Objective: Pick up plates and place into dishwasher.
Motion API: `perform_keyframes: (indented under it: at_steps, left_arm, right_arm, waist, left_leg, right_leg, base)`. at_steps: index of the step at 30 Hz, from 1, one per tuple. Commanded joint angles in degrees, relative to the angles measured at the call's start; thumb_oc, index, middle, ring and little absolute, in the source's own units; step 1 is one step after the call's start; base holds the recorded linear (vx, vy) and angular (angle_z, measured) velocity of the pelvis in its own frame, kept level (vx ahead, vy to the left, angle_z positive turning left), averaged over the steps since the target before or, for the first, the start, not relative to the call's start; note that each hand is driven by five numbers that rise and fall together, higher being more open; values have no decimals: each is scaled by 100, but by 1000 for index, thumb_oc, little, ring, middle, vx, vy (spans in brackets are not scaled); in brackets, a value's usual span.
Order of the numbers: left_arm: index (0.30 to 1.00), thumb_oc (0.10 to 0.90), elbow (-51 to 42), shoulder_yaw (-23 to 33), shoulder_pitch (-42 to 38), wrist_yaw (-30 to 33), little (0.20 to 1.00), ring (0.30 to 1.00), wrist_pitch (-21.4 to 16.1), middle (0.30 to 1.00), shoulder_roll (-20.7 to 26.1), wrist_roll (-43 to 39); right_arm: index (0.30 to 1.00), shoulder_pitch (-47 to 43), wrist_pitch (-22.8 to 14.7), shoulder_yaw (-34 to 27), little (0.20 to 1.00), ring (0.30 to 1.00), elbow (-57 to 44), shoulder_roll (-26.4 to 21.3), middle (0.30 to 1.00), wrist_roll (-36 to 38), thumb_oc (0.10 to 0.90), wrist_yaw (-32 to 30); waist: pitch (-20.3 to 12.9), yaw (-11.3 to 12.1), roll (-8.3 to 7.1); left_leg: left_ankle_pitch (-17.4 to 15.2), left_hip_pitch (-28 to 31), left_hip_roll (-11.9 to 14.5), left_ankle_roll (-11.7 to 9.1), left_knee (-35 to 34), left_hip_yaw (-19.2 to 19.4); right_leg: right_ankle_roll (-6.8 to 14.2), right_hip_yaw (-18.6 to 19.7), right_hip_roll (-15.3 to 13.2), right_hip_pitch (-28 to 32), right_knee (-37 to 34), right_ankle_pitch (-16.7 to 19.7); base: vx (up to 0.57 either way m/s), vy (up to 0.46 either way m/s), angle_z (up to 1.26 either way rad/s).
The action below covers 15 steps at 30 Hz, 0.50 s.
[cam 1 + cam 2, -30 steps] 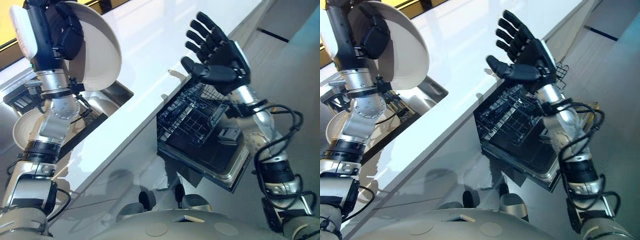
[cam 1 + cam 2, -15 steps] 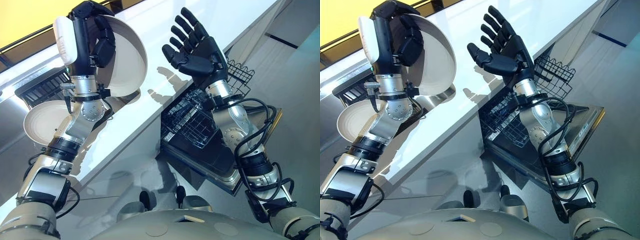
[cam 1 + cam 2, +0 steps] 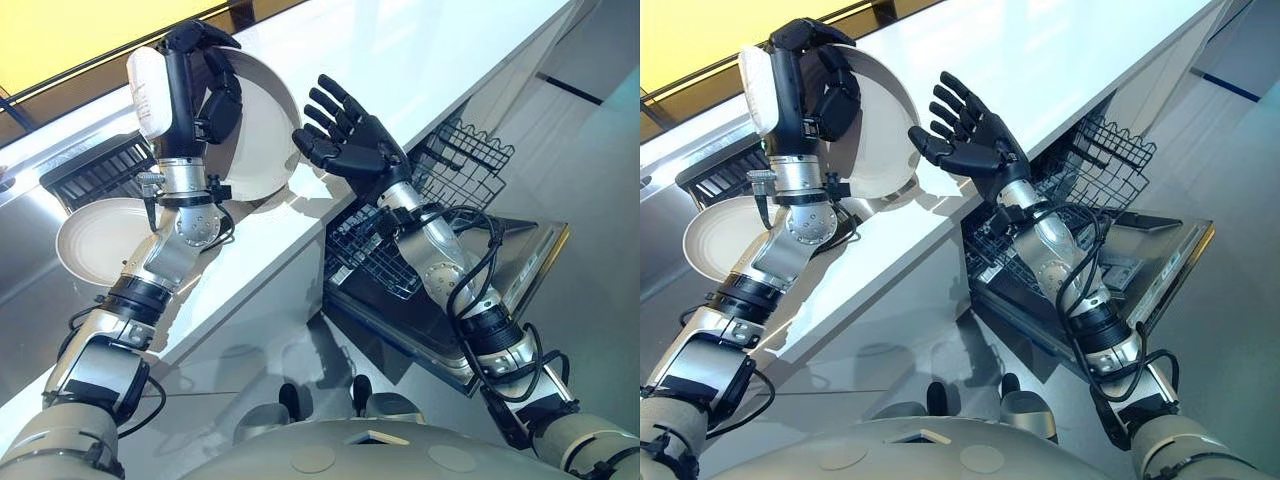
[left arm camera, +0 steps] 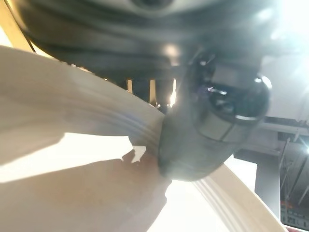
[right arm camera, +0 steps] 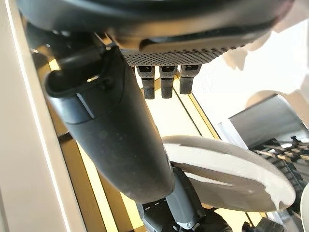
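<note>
The left robot hand (image 3: 200, 85) has its fingers curled over the rim of a white plate (image 3: 262, 140), held up on edge above the counter (image 3: 400, 60), while the right robot hand (image 3: 350, 150) waits beside it, fingers spread and empty, seemingly ready to take it toward the dishwasher rack (image 3: 400, 240) below the counter's front edge.

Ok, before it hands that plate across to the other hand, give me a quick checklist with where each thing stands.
1. Left hand holds the plate: ok, its fingers curl over the rim.
2. Right hand ready to receive: ok, fingers spread, palm turned toward the plate.
3. Right hand touching the plate: not ok, it looks just short of the rim.
4. Dishwasher open: ok, door down, rack pulled out.
5. Free slot in the rack: cannot tell, the right arm covers part of it.
6. Plates left to load: a second plate lies by the sink.
</note>
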Motion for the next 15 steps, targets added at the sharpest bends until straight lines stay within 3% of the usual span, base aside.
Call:
perform_keyframes:
  at_steps: [1, 5, 10, 15]
  left_arm:
    - [300, 100, 527, -172, -1269, 319, 200, 300, -231, 300, -20, 32]
    - [300, 100, 553, -236, -1281, 305, 200, 300, -234, 300, -62, -22]
    - [300, 100, 514, -306, -1211, 252, 200, 300, -495, 300, -178, -110]
    - [300, 100, 288, -395, -1142, 124, 200, 300, -626, 300, -335, -120]
  right_arm:
    - [900, -800, -373, -139, 900, 900, -153, 254, 900, 318, 800, 28]
    - [900, -782, -272, -84, 900, 900, -107, 289, 900, 335, 800, -36]
    - [900, -699, -144, -7, 900, 900, 24, 328, 900, 408, 800, -74]
    - [900, -637, -196, 37, 900, 900, 132, 441, 900, 405, 800, -173]
  waist:
    - [-700, 81, 223]
    - [-691, 86, 223]
    - [-660, 89, 227]
    - [-614, 112, 228]
  left_leg:
    - [-642, -16, -284, 137, 39, -152]
    - [-631, -14, -288, 141, 31, -181]
    - [-654, 19, -290, 138, 28, -213]
    - [-663, 42, -294, 142, 47, -250]
  right_leg:
    - [14, -149, 398, -106, 543, -908]
    - [12, -158, 399, -107, 553, -911]
    - [13, -174, 402, -69, 547, -941]
    - [3, -196, 402, -38, 554, -950]
  base:
    - [0, 0, 0]
    - [7, -1, 2]
    - [14, -1, 1]
    - [18, -10, 5]
